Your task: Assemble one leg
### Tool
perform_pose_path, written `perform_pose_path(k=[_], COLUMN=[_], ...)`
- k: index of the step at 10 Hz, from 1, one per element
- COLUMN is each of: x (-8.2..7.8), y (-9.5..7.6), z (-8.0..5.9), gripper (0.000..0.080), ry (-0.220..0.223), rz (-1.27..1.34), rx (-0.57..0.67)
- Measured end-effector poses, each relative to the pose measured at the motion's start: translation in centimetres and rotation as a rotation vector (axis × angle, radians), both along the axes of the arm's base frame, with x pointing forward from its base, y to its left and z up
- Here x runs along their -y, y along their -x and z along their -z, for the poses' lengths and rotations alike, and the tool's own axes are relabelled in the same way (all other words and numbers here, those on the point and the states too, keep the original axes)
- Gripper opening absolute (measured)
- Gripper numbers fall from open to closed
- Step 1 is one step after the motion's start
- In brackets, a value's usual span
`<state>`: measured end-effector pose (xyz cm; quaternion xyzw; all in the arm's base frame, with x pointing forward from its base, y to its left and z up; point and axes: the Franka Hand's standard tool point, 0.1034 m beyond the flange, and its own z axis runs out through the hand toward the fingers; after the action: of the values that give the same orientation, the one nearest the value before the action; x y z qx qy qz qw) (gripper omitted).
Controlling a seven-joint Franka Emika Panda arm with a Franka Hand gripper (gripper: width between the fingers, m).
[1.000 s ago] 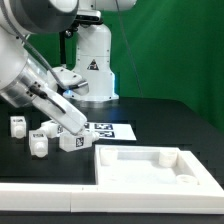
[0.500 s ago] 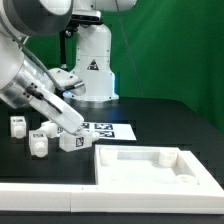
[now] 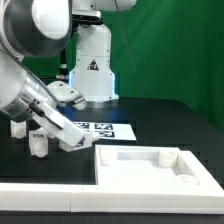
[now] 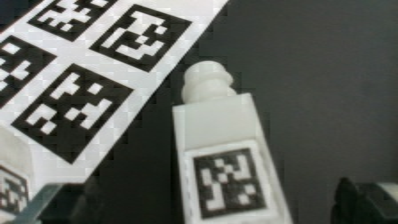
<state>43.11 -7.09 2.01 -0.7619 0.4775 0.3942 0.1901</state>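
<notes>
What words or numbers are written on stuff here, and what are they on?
No words or numbers can be read anywhere.
Black triangle sign on the white robot base: too small to read what is inside it.
Square black-and-white tags on the marker board: patterns only, no letters.
One tag of the same kind on the leg: pattern only.

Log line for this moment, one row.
phase: pre-grasp | gripper: open, straddling the leg | leg: not gripped | marker board: beside leg
</notes>
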Motion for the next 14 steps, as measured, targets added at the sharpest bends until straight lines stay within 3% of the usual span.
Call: perform_pose_path(k=[4, 6, 7, 8, 10, 11, 13, 14], x=[-0.4, -0.4, -0.4, -0.4, -0.6, -2.0, -6.3, -7.6], y=[0.8, 0.8, 0.8, 0.8, 0.7, 0.0, -1.6, -2.0], z=[0.9, 0.9, 0.9, 0.9, 0.9, -0.4, -5.5, -7.2], gripper=[0.0648, 0.0413, 0.0413, 0.0282, 0.0282, 0.0282, 0.0282, 0.0282], ry=[0.004, 0.004, 0.004, 0.004, 0.008, 0.029, 0.076, 0.060], rz=[-0.005, -0.005, -0.005, -0.005, -0.001, 0.004, -0.022, -0.043], rx=[-0.016, -0.017, -0.017, -0.017, -0.021, -0.030, -0.025, -0.028])
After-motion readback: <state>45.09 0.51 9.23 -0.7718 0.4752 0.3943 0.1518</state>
